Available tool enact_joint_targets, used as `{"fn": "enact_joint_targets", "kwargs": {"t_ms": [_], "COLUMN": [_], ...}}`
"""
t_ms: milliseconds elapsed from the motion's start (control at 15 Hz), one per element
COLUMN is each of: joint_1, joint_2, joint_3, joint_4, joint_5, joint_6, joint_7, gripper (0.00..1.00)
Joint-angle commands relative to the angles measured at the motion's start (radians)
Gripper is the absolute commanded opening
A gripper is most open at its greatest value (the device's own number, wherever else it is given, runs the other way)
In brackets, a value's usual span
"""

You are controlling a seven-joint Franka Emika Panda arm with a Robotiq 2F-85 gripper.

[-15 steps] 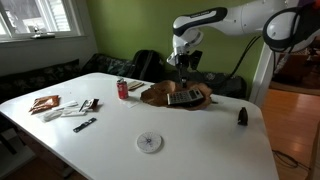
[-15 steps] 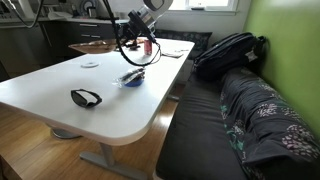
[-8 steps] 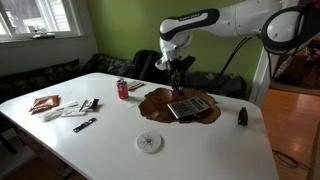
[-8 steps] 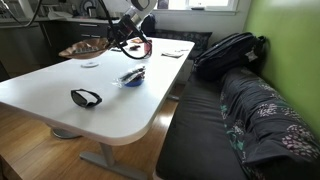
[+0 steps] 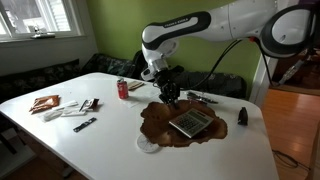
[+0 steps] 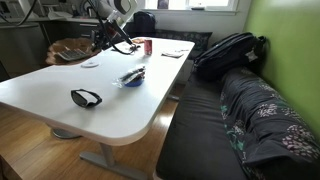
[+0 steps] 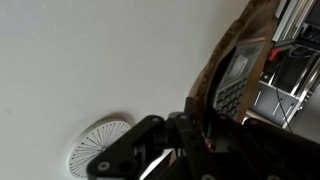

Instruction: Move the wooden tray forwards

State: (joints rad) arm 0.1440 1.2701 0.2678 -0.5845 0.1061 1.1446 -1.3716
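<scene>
Home living room, green wall (image 6: 285,40), dark sofa (image 6: 200,140) beside white desk (image 6: 50,80), sunlit window (image 5: 35,15), wooden floor (image 6: 25,150)

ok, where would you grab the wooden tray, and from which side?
Rim of the wooden tray, pinched from above, clear of the calculator. It is shallow and far too wide to span, so only the thin wavy edge fits between fingers.

White Franka arm (image 5: 195,22) reaching in from the upper right of an exterior view. It bends at a raised elbow, and the wrist drops at a slant toward the tabletop. The black end effector (image 5: 168,93) points downward, with its fingers pinched onto the rim of the wooden tray (image 5: 153,126). In the wrist view, the dark fingers (image 7: 140,135) fill the lower frame, clamped on that rim.
</scene>
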Motion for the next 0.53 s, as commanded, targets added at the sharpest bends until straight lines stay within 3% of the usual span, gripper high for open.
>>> {"fn": "enact_joint_targets", "kwargs": {"t_ms": [0,67,133,467], "joint_1": [0.003,0.002,-0.001,0.047], "joint_2": [0.000,0.000,0.000,0.007], "joint_3": [0.000,0.000,-0.001,-0.014], "joint_4": [-0.006,-0.007,-0.007,-0.024], "joint_5": [-0.003,-0.004,-0.004,-0.029], "joint_6": [0.000,0.000,0.000,-0.035], "joint_7": [-0.015,-0.024,-0.030,-0.004], "gripper": [0.11,0.11,0.03,0.03]}}
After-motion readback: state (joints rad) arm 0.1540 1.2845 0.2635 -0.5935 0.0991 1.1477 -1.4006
